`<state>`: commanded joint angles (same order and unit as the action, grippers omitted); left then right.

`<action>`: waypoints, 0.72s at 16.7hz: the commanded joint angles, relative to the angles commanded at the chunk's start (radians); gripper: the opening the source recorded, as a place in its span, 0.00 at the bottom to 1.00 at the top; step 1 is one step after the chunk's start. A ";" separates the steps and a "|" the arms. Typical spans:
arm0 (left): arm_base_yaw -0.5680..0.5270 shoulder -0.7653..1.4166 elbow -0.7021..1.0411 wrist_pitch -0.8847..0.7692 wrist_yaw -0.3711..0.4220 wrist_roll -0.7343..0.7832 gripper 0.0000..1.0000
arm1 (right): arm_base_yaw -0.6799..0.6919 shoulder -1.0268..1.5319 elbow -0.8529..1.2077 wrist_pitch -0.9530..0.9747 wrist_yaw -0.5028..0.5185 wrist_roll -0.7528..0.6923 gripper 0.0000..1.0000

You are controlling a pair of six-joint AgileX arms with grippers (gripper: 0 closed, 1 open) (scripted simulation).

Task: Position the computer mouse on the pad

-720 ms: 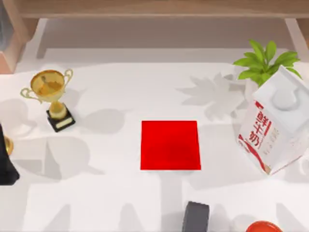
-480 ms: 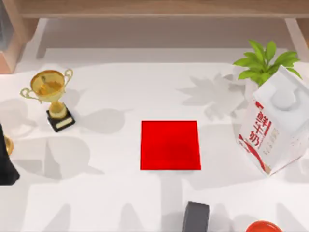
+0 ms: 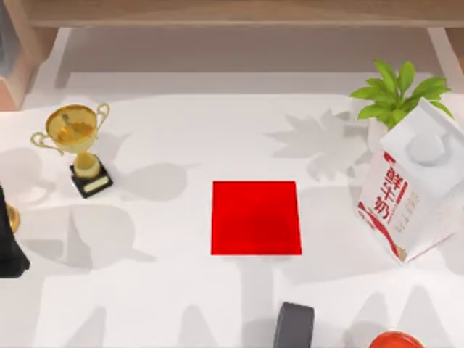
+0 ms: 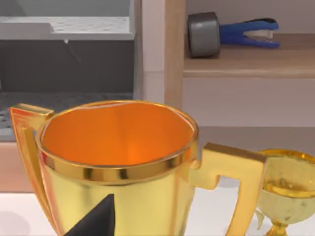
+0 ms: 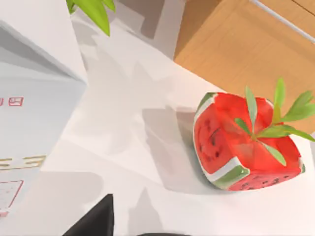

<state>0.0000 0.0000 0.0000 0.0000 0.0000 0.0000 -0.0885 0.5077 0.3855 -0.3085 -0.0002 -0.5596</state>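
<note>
The pad (image 3: 256, 217) is a flat red square lying bare in the middle of the table. The computer mouse is at the front edge. My left arm (image 3: 9, 250) is out of the top view, and one of its dark fingertips (image 4: 96, 221) shows close in front of a large gold cup (image 4: 115, 162). A dark fingertip (image 5: 93, 221) of my right gripper hangs above the white table, between the milk carton (image 5: 34, 98) and a watermelon-patterned pot (image 5: 246, 142).
A gold trophy (image 3: 78, 145) stands at the back left. The milk carton (image 3: 413, 188) and a green plant (image 3: 397, 94) stand at the right. The dark grey computer mouse (image 3: 293, 326) sits at the front edge, and the red pot (image 3: 395, 339) is at the front right.
Shadows at the front right of the table have shifted. The pad, trophy, carton and mouse lie where they were.
</note>
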 joint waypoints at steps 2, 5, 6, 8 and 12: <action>0.000 0.000 0.000 0.000 0.000 0.000 1.00 | -0.030 0.176 0.129 -0.103 0.000 -0.208 1.00; 0.000 0.000 0.000 0.000 0.000 0.000 1.00 | -0.076 0.452 0.332 -0.266 0.000 -0.541 1.00; 0.000 0.000 0.000 0.000 0.000 0.000 1.00 | -0.092 0.544 0.399 -0.320 0.000 -0.653 1.00; 0.000 0.000 0.000 0.000 0.000 0.000 1.00 | -0.122 0.724 0.530 -0.424 0.000 -0.872 1.00; 0.000 0.000 0.000 0.000 0.000 0.000 1.00 | -0.174 1.045 0.756 -0.605 0.000 -1.261 1.00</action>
<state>0.0000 0.0000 0.0000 0.0000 0.0000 0.0000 -0.2622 1.5527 1.1419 -0.9138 -0.0007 -1.8201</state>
